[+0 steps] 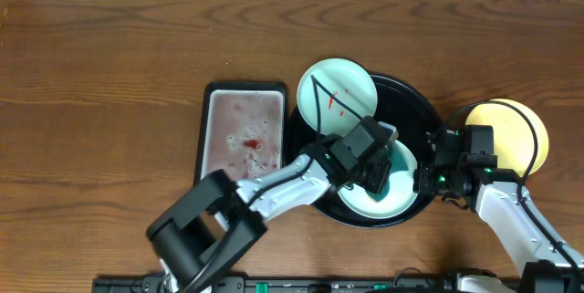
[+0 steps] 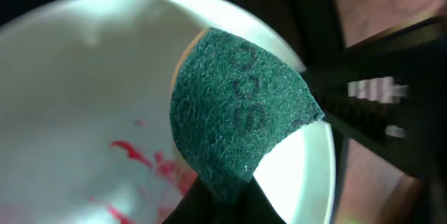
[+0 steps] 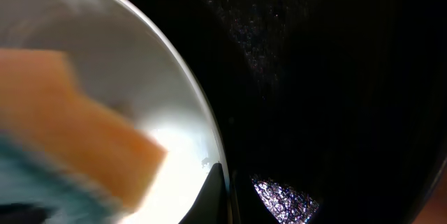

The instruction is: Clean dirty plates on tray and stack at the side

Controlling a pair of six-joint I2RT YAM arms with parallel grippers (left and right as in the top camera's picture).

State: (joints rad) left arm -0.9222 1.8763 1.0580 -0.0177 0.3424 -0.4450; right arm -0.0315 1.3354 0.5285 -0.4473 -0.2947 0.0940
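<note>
Reaching over tray (image 1: 412,109): left end effector (image 2: 222,203) clamping green sponge (image 2: 237,105) onto mint plate (image 2: 70,112); right end effector (image 3: 225,196) pinching its rim.

Table from overhead
In the round tray (image 1: 412,101) I see one plate (image 1: 342,92) at eleven o'clock, a second plate (image 1: 370,206) at six; outside it, a third plate (image 1: 520,129) at three, the rectangular tray (image 1: 245,138) at nine.

Table (image 1: 109,74): brown wood grain.
Black tray (image 1: 427,110): round, glossy, flat on the wood.
Silver tray (image 1: 204,138): rectangular, red-smeared inside, just beside black tray, on its left.
Yellow plate (image 1: 525,133): flat on the wood, near black tray, on its right.
</note>
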